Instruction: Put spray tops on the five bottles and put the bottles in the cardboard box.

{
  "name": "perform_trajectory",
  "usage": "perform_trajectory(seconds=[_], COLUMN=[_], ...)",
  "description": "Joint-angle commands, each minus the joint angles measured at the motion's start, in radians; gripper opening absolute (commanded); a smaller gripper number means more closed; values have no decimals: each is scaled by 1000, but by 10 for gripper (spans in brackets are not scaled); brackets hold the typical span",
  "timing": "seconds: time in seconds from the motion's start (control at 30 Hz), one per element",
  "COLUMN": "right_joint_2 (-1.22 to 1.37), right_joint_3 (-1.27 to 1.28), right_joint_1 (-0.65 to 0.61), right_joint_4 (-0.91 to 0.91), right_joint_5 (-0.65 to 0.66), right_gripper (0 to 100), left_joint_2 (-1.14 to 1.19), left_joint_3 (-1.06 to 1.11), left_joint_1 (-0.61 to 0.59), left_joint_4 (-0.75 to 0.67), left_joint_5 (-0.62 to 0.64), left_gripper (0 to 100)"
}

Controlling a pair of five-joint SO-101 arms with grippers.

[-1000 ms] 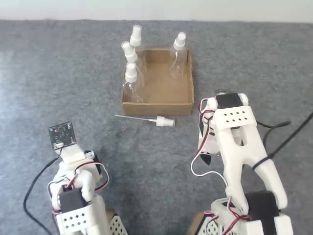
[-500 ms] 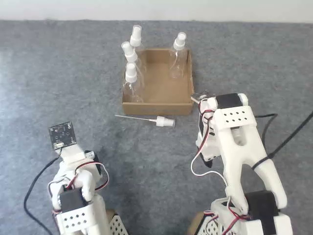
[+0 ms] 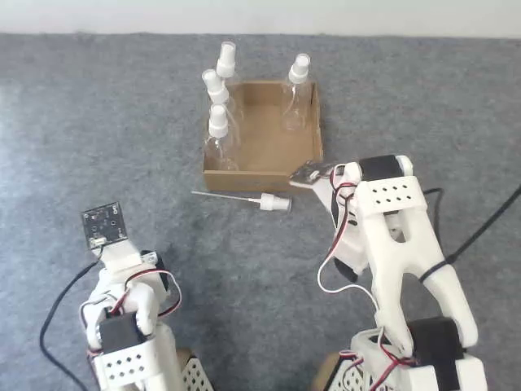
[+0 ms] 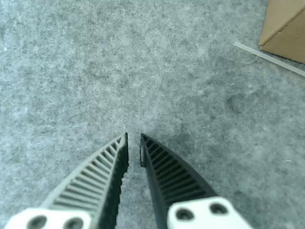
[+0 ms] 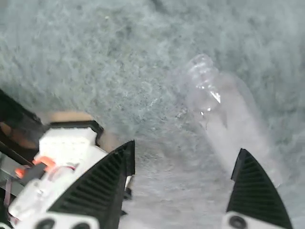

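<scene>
The cardboard box [image 3: 260, 179] sits at the table's far middle. Several clear bottles with white spray tops stand in it, three along its left side [image 3: 218, 124] and one in the far right corner [image 3: 298, 73]. A loose spray top [image 3: 274, 203] with its long dip tube lies on the carpet just in front of the box. My right gripper [image 5: 187, 148] is open over a clear open-necked bottle [image 5: 220, 114] lying on the carpet. My left gripper [image 4: 134, 137] hovers low over bare carpet, shut with nothing in it.
Grey carpet covers the whole table. The left wrist view catches the box's near corner [image 4: 286, 28] and the dip tube [image 4: 267, 56]. The left arm [image 3: 122, 285] stands at the front left, well back from the box.
The right wrist has turned, swinging its camera board leftward to the box's front right corner. The left arm has not moved.
</scene>
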Motion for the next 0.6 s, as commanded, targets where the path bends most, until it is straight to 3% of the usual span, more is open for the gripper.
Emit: perform_trajectory(seconds=[0.0, 0.3, 0.57], right_joint_2=[-59, -73, -191], right_joint_3=[-55, -46, 129], right_joint_1=[22, 176, 180], right_joint_4=[10, -71, -199], right_joint_5=[129, 356, 499], right_gripper=[286, 286, 287], left_joint_2=[-17, -17, -17], left_joint_3=[-10, -10, -10], left_joint_1=[-5, -5, -5], left_joint_4=[5, 5, 5], left_joint_5=[0, 0, 0], left_gripper=[37, 37, 37])
